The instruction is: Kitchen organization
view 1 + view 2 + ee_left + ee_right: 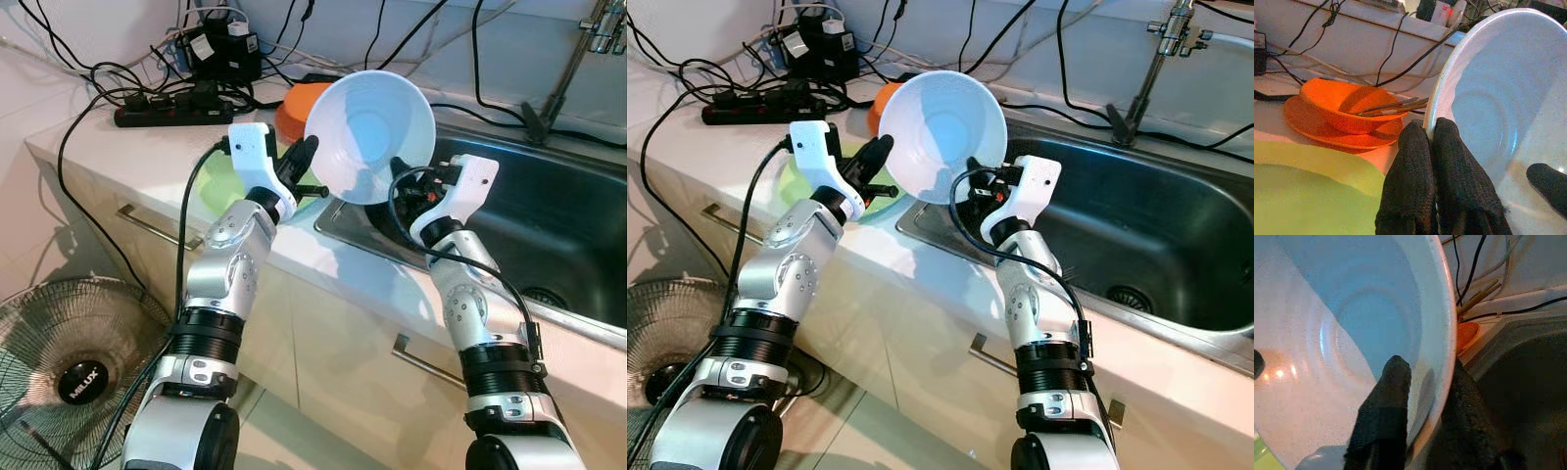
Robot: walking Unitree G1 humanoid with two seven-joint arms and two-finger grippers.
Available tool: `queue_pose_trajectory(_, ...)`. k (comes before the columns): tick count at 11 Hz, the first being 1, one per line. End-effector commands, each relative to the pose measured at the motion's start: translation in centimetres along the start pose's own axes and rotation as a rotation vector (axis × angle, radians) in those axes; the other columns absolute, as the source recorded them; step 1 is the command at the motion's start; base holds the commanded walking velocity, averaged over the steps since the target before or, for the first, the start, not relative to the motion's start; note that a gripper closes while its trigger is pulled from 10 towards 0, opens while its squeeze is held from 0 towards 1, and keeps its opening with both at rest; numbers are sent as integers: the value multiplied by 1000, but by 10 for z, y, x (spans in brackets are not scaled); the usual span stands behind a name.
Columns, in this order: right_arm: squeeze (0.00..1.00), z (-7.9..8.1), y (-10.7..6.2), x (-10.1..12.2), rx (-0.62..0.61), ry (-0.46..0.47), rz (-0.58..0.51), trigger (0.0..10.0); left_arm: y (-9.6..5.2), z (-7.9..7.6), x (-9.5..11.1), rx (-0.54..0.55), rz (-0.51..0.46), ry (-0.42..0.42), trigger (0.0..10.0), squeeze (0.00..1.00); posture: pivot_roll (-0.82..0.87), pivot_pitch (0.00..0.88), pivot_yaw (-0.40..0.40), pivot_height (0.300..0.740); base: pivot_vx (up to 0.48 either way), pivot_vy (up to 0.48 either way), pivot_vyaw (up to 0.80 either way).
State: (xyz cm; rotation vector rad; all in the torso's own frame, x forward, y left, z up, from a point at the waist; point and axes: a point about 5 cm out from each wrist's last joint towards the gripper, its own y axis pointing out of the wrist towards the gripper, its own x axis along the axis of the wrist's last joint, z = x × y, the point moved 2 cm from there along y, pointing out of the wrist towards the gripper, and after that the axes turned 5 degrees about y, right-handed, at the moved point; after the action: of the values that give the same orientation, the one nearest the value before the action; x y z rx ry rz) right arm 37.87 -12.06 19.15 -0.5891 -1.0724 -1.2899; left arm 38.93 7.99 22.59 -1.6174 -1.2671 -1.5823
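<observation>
A white bowl (370,135) is held up in the air on edge, its hollow turned toward the head camera, above the corner where the surface (147,147) meets the steel sink (549,225). It is gripped from both sides at once — probably so that the wide, smooth dish is kept from swinging or slipping while it is carried between sink and surface.

The left tool (306,157) is pinched onto the bowl's rim on the robot's left; in the left wrist view its two fingers (1405,196) are pressed together with the thin rim caught between them. The right tool (404,174) is clamped on the lower rim on the sink side; in the right wrist view one finger (1386,416) lies inside the bowl and the other behind the wall, so the rim is straddled. The bowl thus sits between the two tools, touching both, and rests on nothing.

Just behind the bowl, on the surface, an orange bowl (1347,110) is stacked on an orange plate (1312,127), with chopsticks (1391,106) lying across it. A pale green plate (1298,191) lies beside that, below the left tool. A black power strip (176,110) with tangled cables is set farther back, and a floor fan (69,362) stands below the surface.
</observation>
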Motion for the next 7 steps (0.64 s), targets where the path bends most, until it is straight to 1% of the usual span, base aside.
queue_pose_trajectory(1, 0, 6, 1, 1, 20, 7, -2, 0, 2, -9, 7, -46, -23, 26, 10000, 0, 120, 15, 34, 740, 0, 0, 0)
queue_pose_trajectory(7, 0, 6, 2, 1, 23, 19, -1, 0, 2, -12, 6, -58, -22, 123, 10000, 0, 121, 15, 35, 740, 0, 0, 0)
